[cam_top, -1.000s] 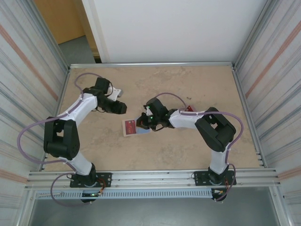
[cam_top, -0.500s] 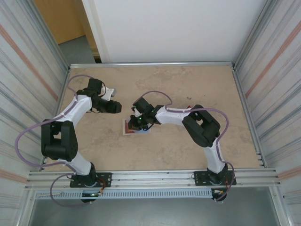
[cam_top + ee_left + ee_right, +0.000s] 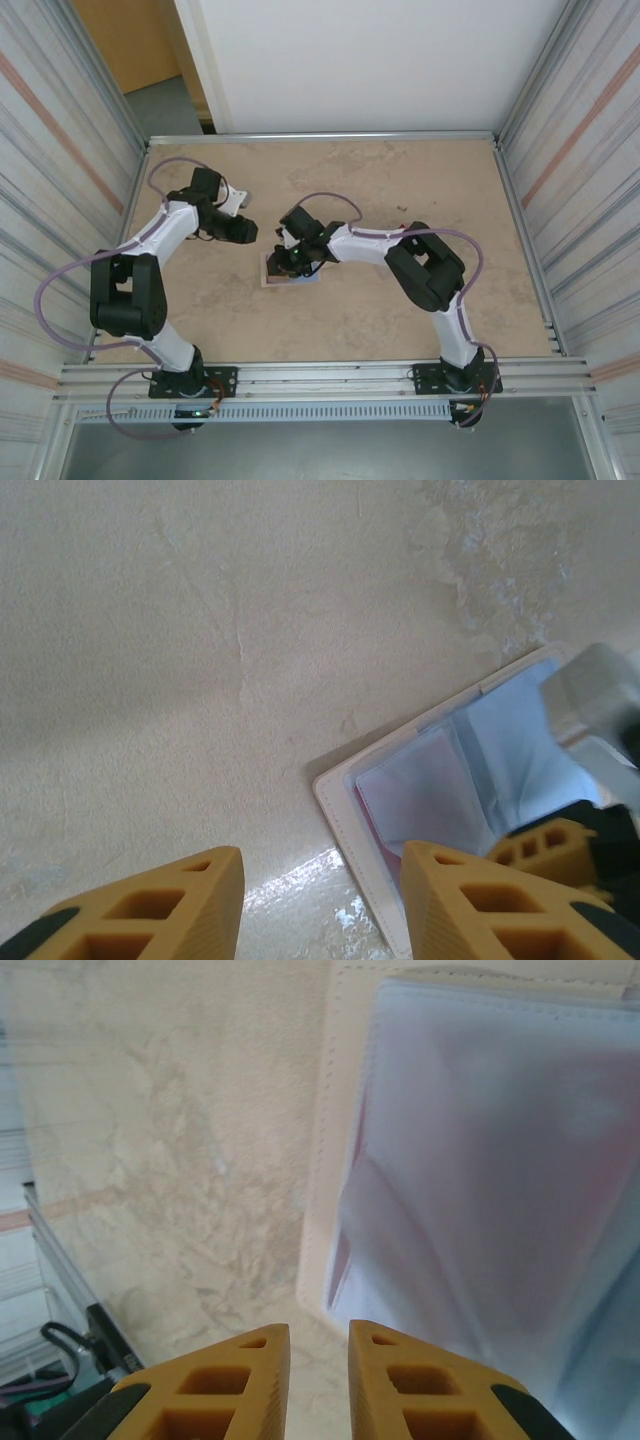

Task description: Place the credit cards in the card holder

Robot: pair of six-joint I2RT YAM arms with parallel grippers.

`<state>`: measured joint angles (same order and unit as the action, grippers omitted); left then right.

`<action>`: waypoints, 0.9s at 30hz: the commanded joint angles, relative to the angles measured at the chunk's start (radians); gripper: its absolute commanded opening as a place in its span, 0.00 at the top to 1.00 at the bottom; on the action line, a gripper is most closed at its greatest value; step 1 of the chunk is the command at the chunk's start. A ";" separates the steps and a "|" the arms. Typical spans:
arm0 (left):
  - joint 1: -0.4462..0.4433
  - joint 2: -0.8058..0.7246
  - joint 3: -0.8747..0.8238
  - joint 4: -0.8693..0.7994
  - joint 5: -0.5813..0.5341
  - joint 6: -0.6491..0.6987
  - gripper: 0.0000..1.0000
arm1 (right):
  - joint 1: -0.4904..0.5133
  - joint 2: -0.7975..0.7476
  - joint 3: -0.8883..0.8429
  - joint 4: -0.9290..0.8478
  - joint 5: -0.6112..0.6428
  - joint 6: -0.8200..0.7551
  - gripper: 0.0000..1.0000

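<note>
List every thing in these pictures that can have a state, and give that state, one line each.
card holder: open, lying flat on the table, pockets facing up.
credit card: tucked in a pocket, red showing through the pale cover.
left gripper: open, holding nothing, beside the card holder.
right gripper: open by a narrow gap, holding nothing, over the card holder.

The table [image 3: 400, 170] has a mottled beige, stone-like top. The card holder [image 3: 430, 795] lies opened flat on it, pale blue pockets facing up. A metal rail [image 3: 320, 136] borders the table edge well beyond the card holder.
</note>
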<state>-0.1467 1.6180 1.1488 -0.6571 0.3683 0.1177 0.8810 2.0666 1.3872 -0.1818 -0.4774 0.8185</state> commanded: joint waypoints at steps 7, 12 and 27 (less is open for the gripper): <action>-0.061 0.038 0.012 -0.030 -0.020 0.042 0.80 | -0.075 -0.103 -0.107 0.116 -0.044 0.059 0.97; -0.078 0.060 0.014 -0.035 0.013 0.016 1.00 | -0.082 -0.019 -0.103 0.183 -0.075 0.096 1.00; -0.139 0.189 0.048 -0.051 0.023 -0.013 1.00 | -0.065 0.097 -0.105 0.226 -0.079 0.125 1.00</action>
<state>-0.2813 1.7763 1.1599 -0.6701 0.3744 0.1261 0.8112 2.1338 1.2976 0.0395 -0.5549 0.9169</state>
